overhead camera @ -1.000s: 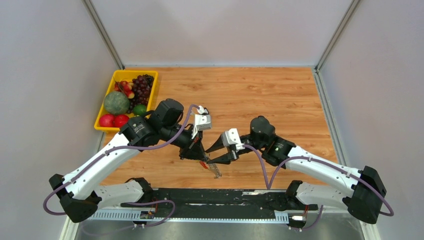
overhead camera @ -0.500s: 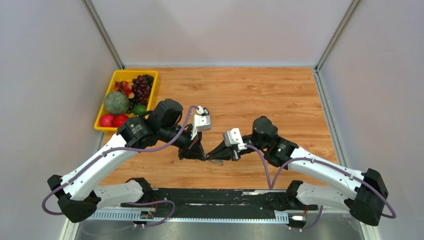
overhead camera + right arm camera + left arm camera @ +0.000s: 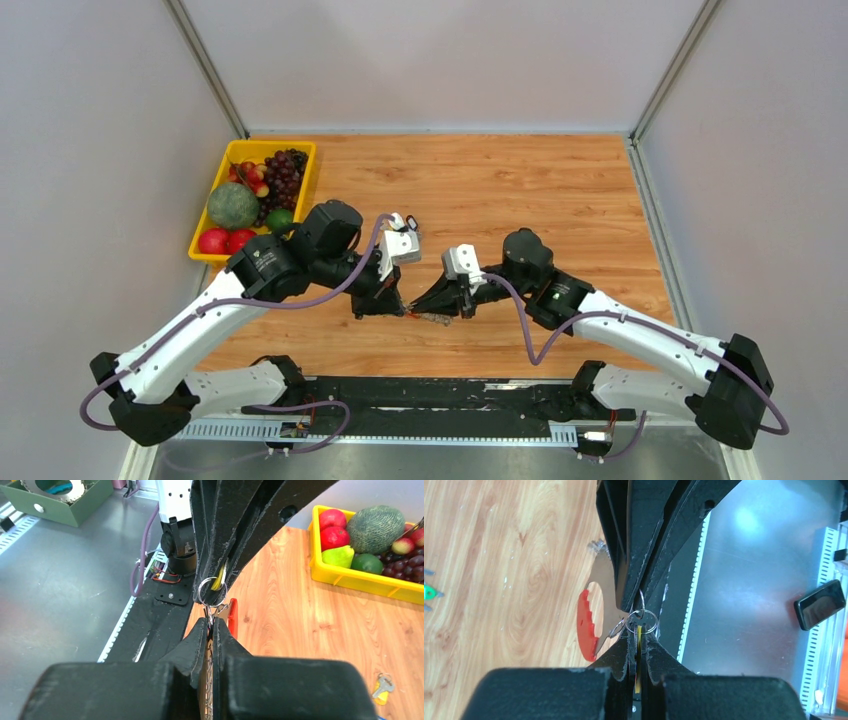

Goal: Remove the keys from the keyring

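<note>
Left claw [image 3: 638, 633] pinched on yellow tag [image 3: 639, 647] | right claw [image 3: 210, 626] pinched on keyring's wire loop | keyring [image 3: 643, 620] strung between both | key not yet off; pulling apart likely left

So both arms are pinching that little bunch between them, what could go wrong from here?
1. The right jaws seem to hold the red-edged keyring only by its rim and the left a yellow tag; either may slip when pulled.
2. The wire ring joining them could bend.
3. All this hangs near the table edge, so dropped pieces could fall off.
</note>
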You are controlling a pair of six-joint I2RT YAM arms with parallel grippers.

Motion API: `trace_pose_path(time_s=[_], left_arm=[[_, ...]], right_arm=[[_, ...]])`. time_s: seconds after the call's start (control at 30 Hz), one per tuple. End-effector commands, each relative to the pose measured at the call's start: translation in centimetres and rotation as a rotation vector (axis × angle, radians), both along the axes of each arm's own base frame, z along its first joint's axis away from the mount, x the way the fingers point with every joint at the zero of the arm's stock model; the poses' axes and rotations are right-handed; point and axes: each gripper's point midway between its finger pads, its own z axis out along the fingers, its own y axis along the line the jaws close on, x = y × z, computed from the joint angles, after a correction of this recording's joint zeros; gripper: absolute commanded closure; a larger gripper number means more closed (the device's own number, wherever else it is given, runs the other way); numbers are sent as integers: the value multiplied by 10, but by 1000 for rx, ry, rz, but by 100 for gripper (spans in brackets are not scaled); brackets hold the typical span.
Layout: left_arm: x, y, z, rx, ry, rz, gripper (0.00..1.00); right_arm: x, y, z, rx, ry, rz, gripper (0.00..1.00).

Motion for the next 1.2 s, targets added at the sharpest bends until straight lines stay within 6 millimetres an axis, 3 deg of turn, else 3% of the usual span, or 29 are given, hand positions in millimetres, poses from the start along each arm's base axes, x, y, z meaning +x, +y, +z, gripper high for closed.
trace_pose_path(time_s=[0.0,0.3,0.47,0.63,0.93,1.17], left_arm=[[32,14,20,9,-187,111,100],[56,12,0,116,-298,155,100],[69,10,11,59,-424,168,100],[69,9,2,40,-466,135,100],[63,7,4,-92,-561,122,100],[69,13,-4,-75,-615,135,100]], right_arm=[[-29,-6,0,-64,152,118,100],[-38,-6,-3,-129,343,129,100],[-40,-5,6,-136,424,126,100],[-46,-6,22,-99,479,149,100],[-45,-3,55,45,659,167,100],[-45,0,64,74,738,186,100]])
